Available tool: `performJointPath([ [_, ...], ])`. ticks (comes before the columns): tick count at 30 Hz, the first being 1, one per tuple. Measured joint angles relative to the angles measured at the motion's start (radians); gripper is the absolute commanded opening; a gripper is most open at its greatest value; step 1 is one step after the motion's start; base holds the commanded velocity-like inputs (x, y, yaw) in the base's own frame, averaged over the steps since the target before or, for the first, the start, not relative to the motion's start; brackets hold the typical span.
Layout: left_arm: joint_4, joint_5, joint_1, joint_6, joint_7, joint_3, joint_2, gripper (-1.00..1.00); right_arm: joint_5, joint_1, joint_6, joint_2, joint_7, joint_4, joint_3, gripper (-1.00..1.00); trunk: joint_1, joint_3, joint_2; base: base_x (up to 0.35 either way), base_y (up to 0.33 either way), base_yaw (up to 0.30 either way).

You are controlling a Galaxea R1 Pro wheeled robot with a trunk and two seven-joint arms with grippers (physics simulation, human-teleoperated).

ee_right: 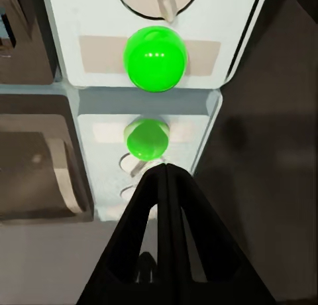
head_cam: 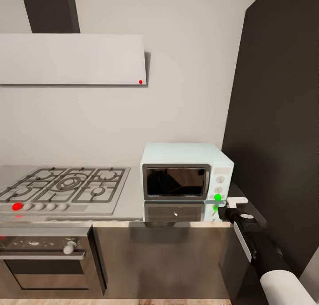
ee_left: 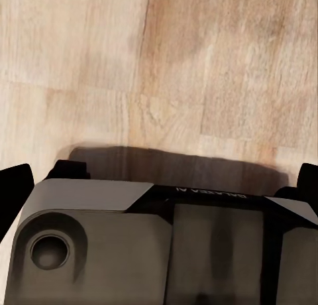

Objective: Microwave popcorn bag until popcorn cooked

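So the microwave (head_cam: 186, 176) sits center-right of the head view, on the grey table (head_cam: 128, 198), door shut, and its indicator light (head_cam: 217, 197) is glowing green at the bottom of the white control panel. You can see its mirror image in the glossy table surface right below. I can't make out the popcorn bag through the dark glass door, so whether it's inside is a guess; with the door closed and the light on, I'd judge the heating step is the one in hand.

Your right gripper (head_cam: 233, 204) is parked just beside the lower right corner of the microwave, close to that green light. In the right wrist view the jaws are pressed together into a single dark wedge, pointing at the panel, with the big green light (ee_right: 154, 58) and a knob (ee_right: 156, 1) above it at the top of the frame.

The left gripper (ee_left: 159, 179) is hanging low over wooden floor (ee_left: 199, 66); its fingertips only poke in at the lower edges of that frame, wide apart, so it looks spread and holding nothing.

Tips for doing this bit well: if the light means it's running, don't nudge the knob or the box, since a shut tip that close can easily bump the dial. Back off gently, straight away from the panel, not sideways into the dark wall (head_cam: 279, 119) on the right. The gas hob (head_cam: 66, 183) at the left isn't in your way.
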Motion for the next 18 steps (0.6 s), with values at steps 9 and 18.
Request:
performJointPath([
  [9,0.000,0.000,0.000,0.000,0.000,0.000,0.000,1.00,0.000,0.000,0.000,-0.001,0.000,0.000,0.000,-1.00,0.000,0.000,0.000,-0.142,0.000,0.000],
  [18,0.000,0.000,0.000,0.001,0.000,0.000,0.000,1.00,-0.003,0.000,-0.002,0.002,0.000,0.005,0.000,-1.00,0.000,0.000,0.000,-0.144,0.000,0.000],
])
